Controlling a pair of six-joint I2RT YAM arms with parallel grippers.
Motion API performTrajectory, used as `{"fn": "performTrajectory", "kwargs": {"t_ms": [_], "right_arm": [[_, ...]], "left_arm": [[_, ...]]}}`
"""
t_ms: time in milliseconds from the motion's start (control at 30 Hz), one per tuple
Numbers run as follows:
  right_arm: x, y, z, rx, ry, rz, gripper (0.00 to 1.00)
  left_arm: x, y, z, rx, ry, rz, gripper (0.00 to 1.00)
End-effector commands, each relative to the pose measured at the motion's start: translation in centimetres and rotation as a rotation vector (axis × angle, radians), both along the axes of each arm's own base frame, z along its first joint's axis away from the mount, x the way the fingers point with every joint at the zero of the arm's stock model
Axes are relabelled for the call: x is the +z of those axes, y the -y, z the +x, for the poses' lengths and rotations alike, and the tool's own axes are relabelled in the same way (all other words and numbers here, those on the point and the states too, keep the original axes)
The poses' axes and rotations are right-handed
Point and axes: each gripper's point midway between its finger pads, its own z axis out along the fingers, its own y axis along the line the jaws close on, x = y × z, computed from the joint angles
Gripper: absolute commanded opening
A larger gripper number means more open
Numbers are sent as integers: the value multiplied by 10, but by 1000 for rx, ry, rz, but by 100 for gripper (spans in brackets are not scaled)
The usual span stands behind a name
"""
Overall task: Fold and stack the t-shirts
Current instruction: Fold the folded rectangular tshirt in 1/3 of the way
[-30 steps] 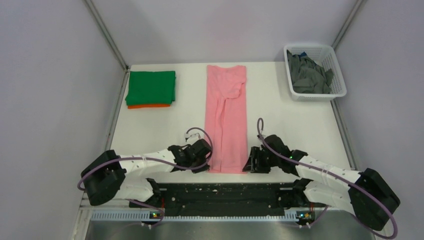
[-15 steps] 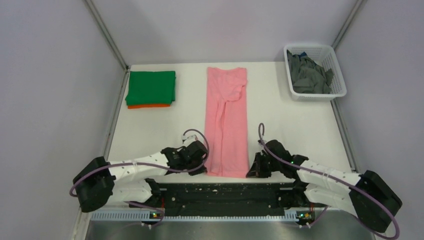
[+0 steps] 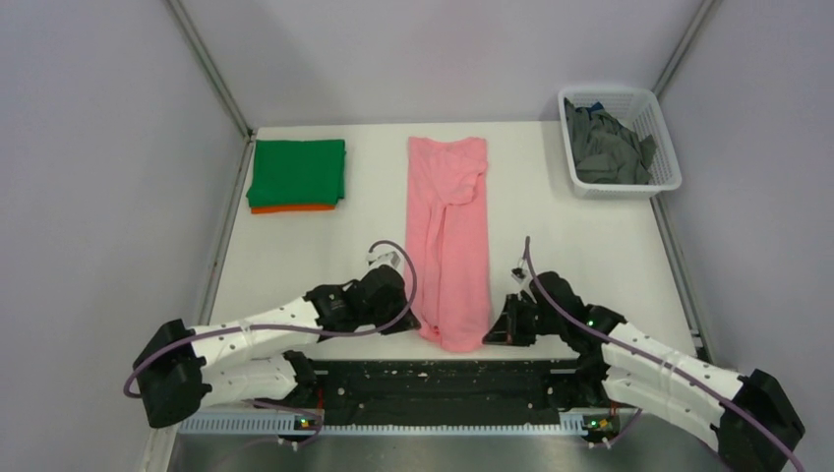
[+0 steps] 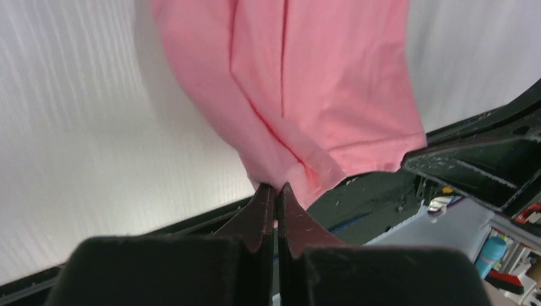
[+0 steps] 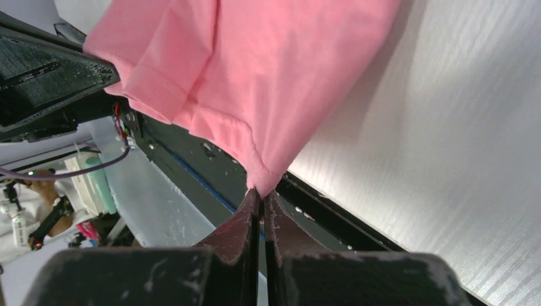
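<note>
The light pink t-shirt [image 3: 447,236], folded lengthwise into a long strip, runs down the middle of the table. Its near hem is raised and sags in a curve between my grippers. My left gripper [image 3: 417,327] is shut on the hem's left corner, and pink cloth [image 4: 306,95] pokes out of the closed tips [image 4: 276,189]. On the right corner my right gripper [image 3: 488,337] is shut too, the hem [image 5: 255,95] hanging from its tips [image 5: 261,193]. At the far left a folded green t-shirt [image 3: 297,171] lies on a folded orange one [image 3: 292,208].
A white lattice basket [image 3: 664,133] at the far right corner holds crumpled dark grey t-shirts [image 3: 605,147]. The black rail [image 3: 443,379] of the arm bases runs along the near table edge under the lifted hem. Grey walls close in left, right and back.
The right gripper has closed on the hem's right corner. Both grippers have lifted the hem, which now sags between them.
</note>
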Motion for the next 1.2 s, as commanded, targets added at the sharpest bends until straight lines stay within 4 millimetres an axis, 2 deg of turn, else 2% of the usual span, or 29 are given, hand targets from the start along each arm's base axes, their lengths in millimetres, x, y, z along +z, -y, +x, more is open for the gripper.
{"fn": "performTrajectory", "kwargs": {"t_ms": [0, 133, 267, 400, 667, 900, 1033, 1167], "right_arm": [[37, -13, 38, -9, 137, -11, 0], [49, -6, 78, -97, 187, -32, 0], [72, 0, 119, -169, 267, -13, 0], [86, 2, 153, -193, 308, -16, 0], [92, -3, 210, -213, 317, 21, 0], [97, 4, 258, -251, 335, 43, 0], [90, 3, 277, -246, 325, 55, 0], [72, 3, 294, -245, 290, 51, 0]], "left_arm": [[38, 16, 48, 29, 153, -18, 0], [43, 10, 86, 56, 147, -3, 0], [53, 9, 122, 51, 163, -3, 0], [62, 10, 151, 48, 161, 17, 0], [67, 5, 207, 59, 173, 54, 0], [55, -5, 257, 51, 134, 103, 0], [43, -7, 277, 50, 88, 107, 0], [35, -9, 294, 67, 76, 94, 0]]}}
